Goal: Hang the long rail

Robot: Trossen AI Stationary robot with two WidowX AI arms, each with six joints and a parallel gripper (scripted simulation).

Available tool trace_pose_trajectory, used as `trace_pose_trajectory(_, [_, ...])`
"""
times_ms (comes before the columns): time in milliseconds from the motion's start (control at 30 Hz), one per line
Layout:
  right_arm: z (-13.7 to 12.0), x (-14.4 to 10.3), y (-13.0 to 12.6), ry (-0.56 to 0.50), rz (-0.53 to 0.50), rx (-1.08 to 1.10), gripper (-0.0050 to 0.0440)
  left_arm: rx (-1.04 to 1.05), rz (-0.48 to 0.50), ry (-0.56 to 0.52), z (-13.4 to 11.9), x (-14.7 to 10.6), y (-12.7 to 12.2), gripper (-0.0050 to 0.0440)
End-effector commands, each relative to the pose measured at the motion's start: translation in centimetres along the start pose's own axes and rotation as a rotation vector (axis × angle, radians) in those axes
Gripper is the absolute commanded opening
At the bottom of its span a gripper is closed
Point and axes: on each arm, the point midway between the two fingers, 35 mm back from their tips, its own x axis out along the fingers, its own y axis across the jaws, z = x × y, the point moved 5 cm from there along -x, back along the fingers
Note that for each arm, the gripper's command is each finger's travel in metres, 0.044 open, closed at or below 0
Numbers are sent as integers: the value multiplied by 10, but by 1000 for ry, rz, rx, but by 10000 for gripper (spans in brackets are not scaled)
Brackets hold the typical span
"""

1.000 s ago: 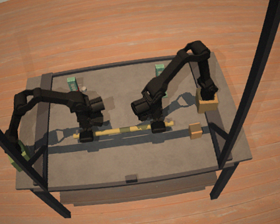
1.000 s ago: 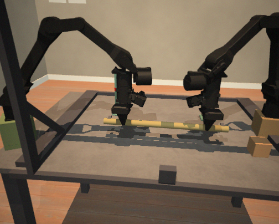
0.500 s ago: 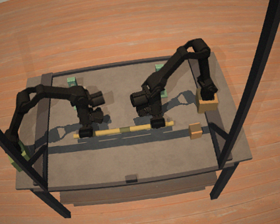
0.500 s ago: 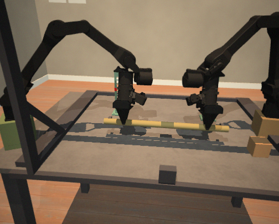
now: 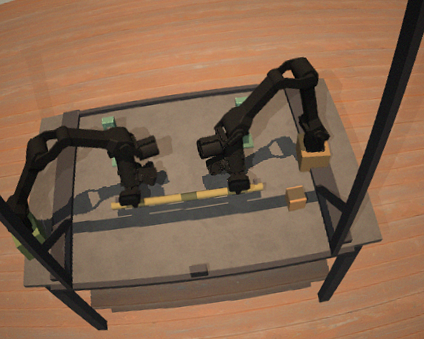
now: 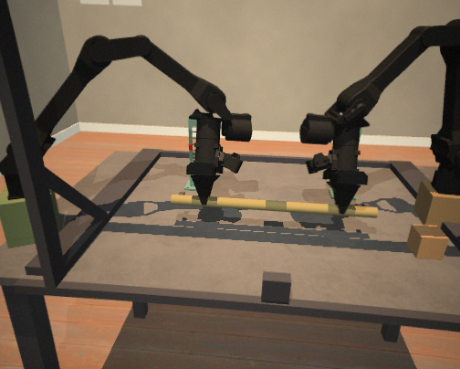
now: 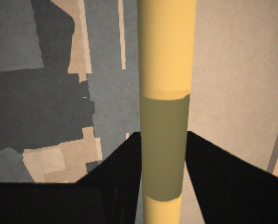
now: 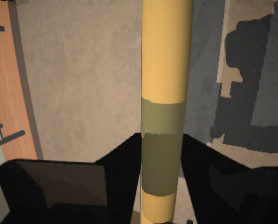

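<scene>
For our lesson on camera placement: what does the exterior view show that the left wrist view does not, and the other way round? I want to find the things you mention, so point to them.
Only the exterior view: both arms, a green post (image 6: 192,132) with a red mark, a tan block (image 6: 426,242) and both ends of the rail (image 6: 246,202) (image 7: 167,45).

Only the left wrist view: a close look down at the left gripper (image 6: 203,203) (image 7: 162,138), with one finger on each side of the rail.

Both: the yellow rail, the left gripper's fingers at it, and shadows on the table top (image 6: 182,265) (image 7: 230,75).
</scene>
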Motion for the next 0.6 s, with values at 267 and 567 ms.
trace_pose_trajectory(267, [-1,-2,1,-24,14,-9,-50,14,0,-29,5,-6,-1,-50])
trace_pose_trajectory(567, [-1,16,-6,-24,14,-9,-50,14,0,-29,6,15,7,-50])
